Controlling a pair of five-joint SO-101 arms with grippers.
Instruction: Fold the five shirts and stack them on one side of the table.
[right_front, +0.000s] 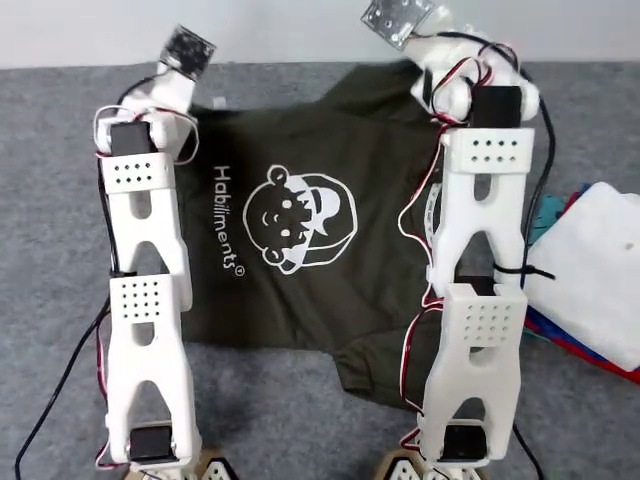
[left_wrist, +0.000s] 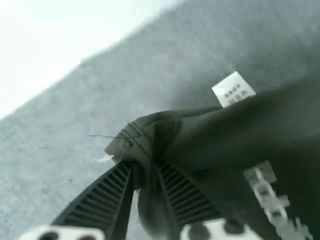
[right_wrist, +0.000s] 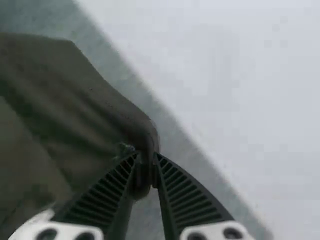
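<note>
A dark olive shirt (right_front: 290, 270) with a white cartoon print lies with only its near part on the grey table (right_front: 50, 200), its far edge held up, between the two white arms. My left gripper (left_wrist: 145, 167) is shut on a bunched corner of the shirt (left_wrist: 240, 135) near its white label (left_wrist: 233, 90), at the far left of the table. At the far right, my right gripper (right_wrist: 145, 170) is shut on another edge of the same shirt (right_wrist: 60, 100). In the high view each gripper is hidden under its own wrist, the left arm (right_front: 150, 300) on the left, the right arm (right_front: 480, 290) on the right.
A pile of other shirts, white on top (right_front: 600, 270) with blue and red beneath, lies at the table's right edge. Cables trail along both arms. A pale wall (right_front: 300, 25) runs behind the table's far edge.
</note>
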